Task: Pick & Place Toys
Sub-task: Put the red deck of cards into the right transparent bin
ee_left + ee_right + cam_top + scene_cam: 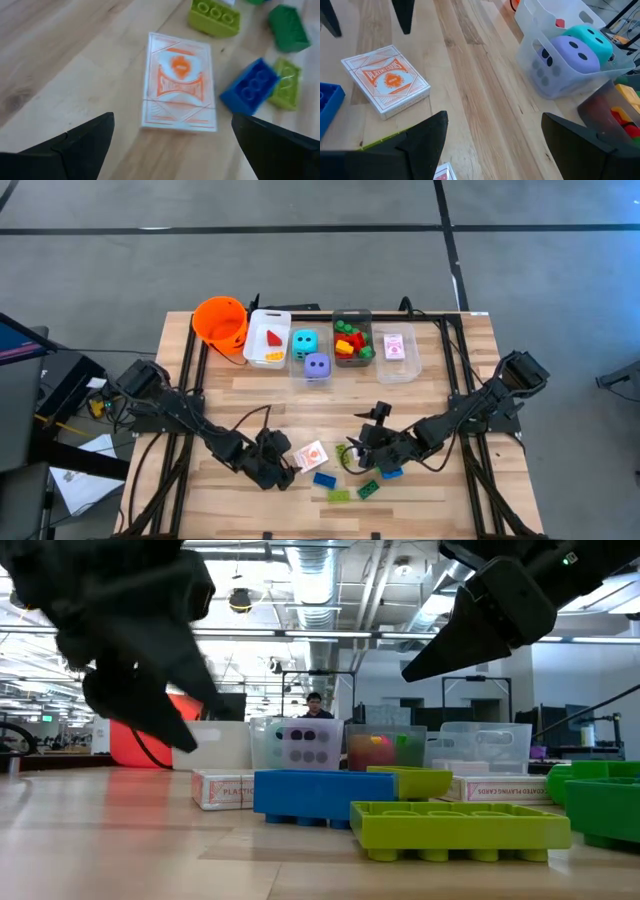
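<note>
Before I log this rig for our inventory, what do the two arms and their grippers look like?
Both arms are black, jointed, with thin black cables looping beside them. The left gripper and right gripper each have two matte black, wedge-shaped fingers; no markings visible.

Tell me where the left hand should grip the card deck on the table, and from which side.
Grip the card deck across its two long edges, coming straight down from above. It lies flat on the table, so only its thin sides offer a hold. The left hand hovers open just short of it; the blue brick sits close beside one long edge.
</note>
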Controlling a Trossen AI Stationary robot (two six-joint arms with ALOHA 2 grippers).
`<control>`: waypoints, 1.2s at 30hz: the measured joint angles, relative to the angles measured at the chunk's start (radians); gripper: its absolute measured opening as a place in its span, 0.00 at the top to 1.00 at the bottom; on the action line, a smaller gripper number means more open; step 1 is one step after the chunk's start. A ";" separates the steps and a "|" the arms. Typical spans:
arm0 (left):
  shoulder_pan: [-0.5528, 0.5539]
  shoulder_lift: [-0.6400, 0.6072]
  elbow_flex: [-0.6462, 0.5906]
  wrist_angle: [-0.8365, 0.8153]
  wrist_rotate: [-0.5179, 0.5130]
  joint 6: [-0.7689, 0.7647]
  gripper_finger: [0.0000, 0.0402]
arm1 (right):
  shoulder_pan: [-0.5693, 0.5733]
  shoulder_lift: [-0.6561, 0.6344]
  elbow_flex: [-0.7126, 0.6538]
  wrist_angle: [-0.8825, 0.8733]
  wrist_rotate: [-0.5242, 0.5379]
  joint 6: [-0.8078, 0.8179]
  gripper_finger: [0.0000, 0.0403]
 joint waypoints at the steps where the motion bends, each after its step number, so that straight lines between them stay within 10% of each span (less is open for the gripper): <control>1: -0.003 0.013 0.000 0.004 -0.010 0.010 0.01 | 0.000 0.000 0.000 -0.002 0.000 0.000 0.21; 14: -0.025 0.182 0.003 0.147 -0.175 0.078 0.01 | -0.003 0.000 0.000 -0.003 0.002 -0.007 0.21; 36: -0.011 0.170 -0.002 0.292 -0.108 0.128 0.02 | 0.003 0.179 0.041 0.115 -0.100 -0.224 0.21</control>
